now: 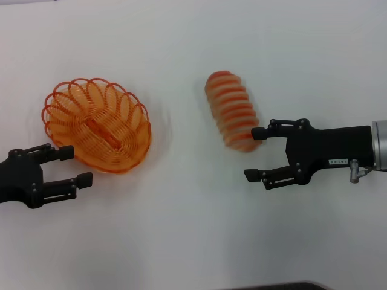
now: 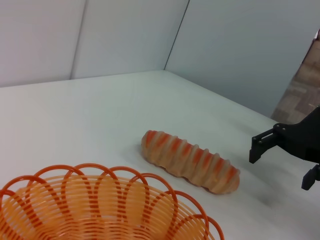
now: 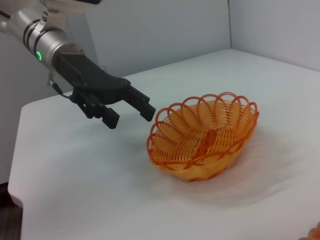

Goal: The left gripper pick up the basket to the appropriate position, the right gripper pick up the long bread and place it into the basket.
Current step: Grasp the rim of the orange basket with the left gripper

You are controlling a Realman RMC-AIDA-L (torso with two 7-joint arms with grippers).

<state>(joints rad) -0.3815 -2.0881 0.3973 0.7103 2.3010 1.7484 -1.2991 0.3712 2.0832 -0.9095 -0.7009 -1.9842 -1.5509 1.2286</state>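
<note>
Neither step of the task was judged to be finished. The orange wire basket (image 1: 97,125) was seen resting on the white bench (image 1: 193,241) on the robot's left side, empty, with nothing gripping it. The left tool (image 1: 78,165) was held just beside the basket's near rim, its fingers spread apart and holding nothing; one finger appeared to lie close against the rim, though actual contact could not be confirmed from the head view. In the right wrist view the same tool (image 3: 131,111) was shown hovering a little above the bench, apart from the basket (image 3: 205,135).

The long bread (image 1: 231,110), a pale tan loaf with orange crosswise stripes, was seen lying on the bench near the middle, well apart from the basket. The right tool (image 1: 256,154) was positioned at the loaf's near end, its fingers spread; the upper finger was hovering above that end, while the lower finger stood clear of it. The loaf was not enclosed, so no grasp was judged to have been made. In the left wrist view the bread (image 2: 190,161) and the right tool (image 2: 282,162) were seen near each other.

Still left, as judged: gripping and placing the basket, grasping the bread, and setting it inside.

A small white label was visible on the right tool's body, but its writing could not be read.
</note>
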